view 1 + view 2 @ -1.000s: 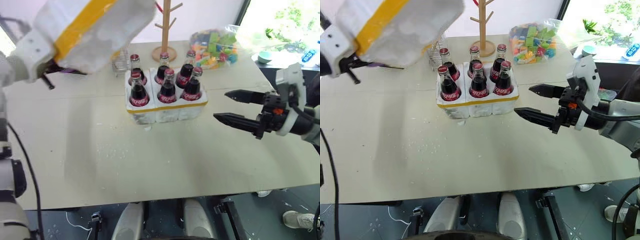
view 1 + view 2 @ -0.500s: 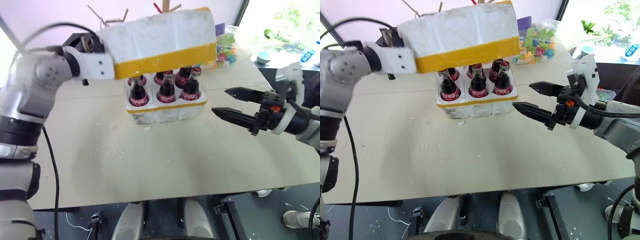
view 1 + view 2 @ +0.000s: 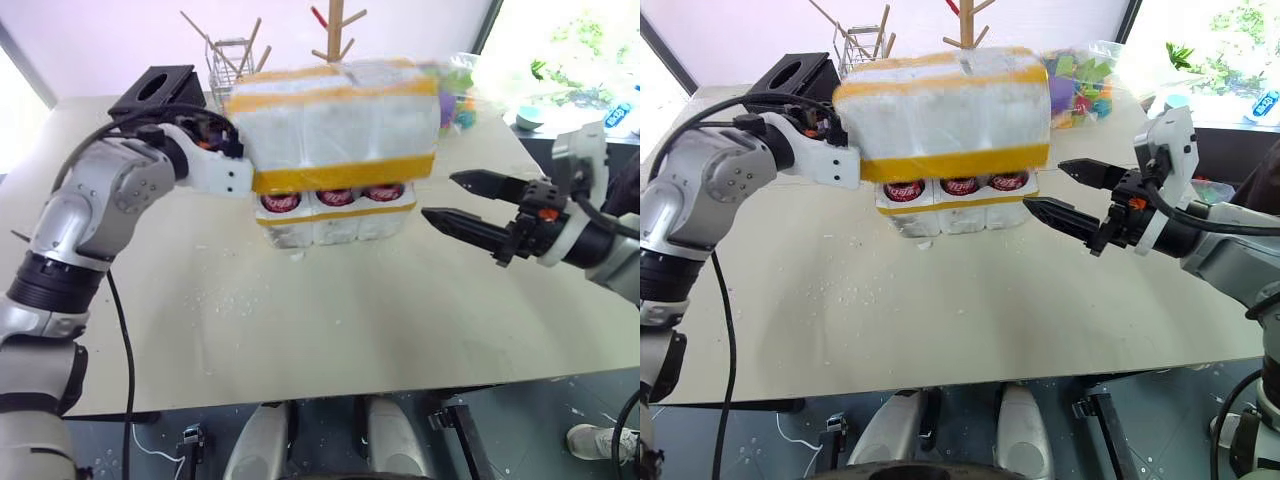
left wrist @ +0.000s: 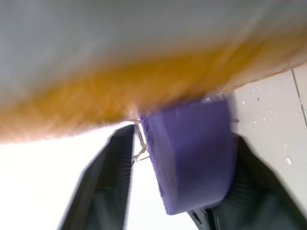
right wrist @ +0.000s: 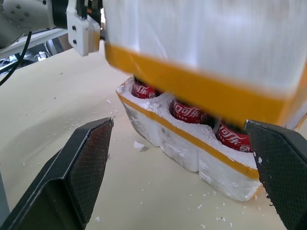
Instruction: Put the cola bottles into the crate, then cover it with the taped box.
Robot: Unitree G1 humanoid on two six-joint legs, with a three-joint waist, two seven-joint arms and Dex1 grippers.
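White lumpy foam makes up the taped box (image 3: 940,115), banded in yellow tape and sitting low over the cola bottles (image 3: 961,186); three red labels show under its rim, the rest are hidden. They stand in the crate (image 3: 955,213), one low foam block on the beige counter (image 3: 940,320). Left hand (image 3: 228,150) is at the box's end; its grip I cannot tell. Right hand (image 3: 1055,193) hangs wide open and empty beside the crate. Behind stand a black tissue box (image 3: 155,90), wire rack (image 3: 230,58), wooden peg tree (image 3: 335,25) and bag of coloured blocks (image 3: 1085,80).
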